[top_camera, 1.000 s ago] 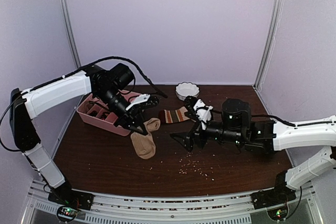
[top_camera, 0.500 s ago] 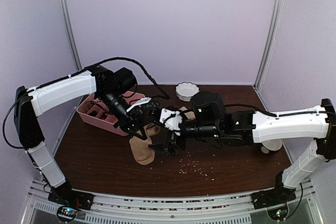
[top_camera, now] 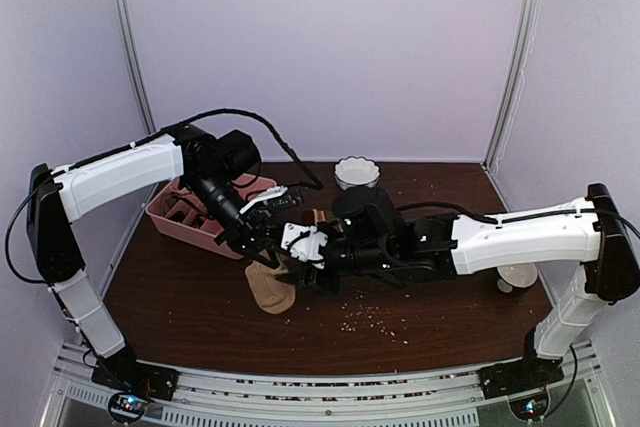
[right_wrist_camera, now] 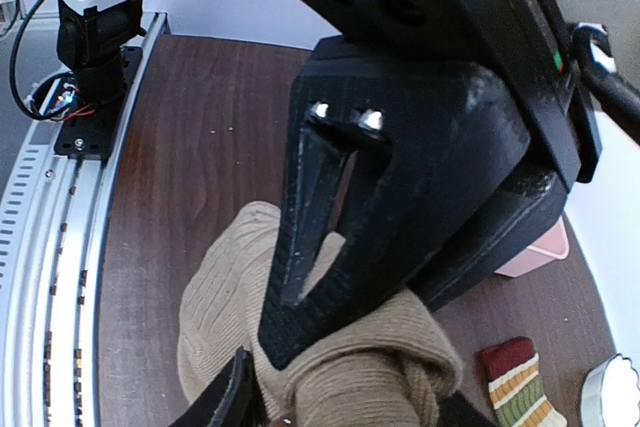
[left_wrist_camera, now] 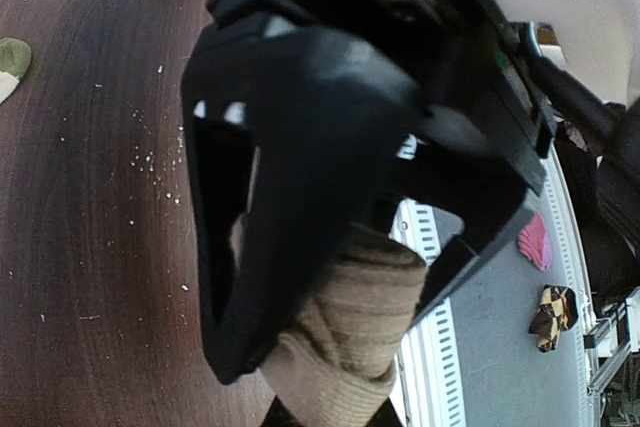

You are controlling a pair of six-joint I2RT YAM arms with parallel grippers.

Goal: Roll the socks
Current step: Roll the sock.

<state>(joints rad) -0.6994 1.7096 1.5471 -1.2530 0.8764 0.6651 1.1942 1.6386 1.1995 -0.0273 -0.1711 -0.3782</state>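
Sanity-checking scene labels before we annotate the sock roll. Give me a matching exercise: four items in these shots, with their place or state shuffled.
Things:
1. tan-brown ribbed knit sock
2. beige knit sock with red-green striped cuff
3. pink plastic compartment tray
4. white scalloped bowl

Places or states:
A. at the far edge of the table, near the back wall
B. pinched in the left gripper
C. at the left edge of the table
D. lying flat on the table, not gripped

Pairs: 1-B, 2-D, 3-C, 4-A
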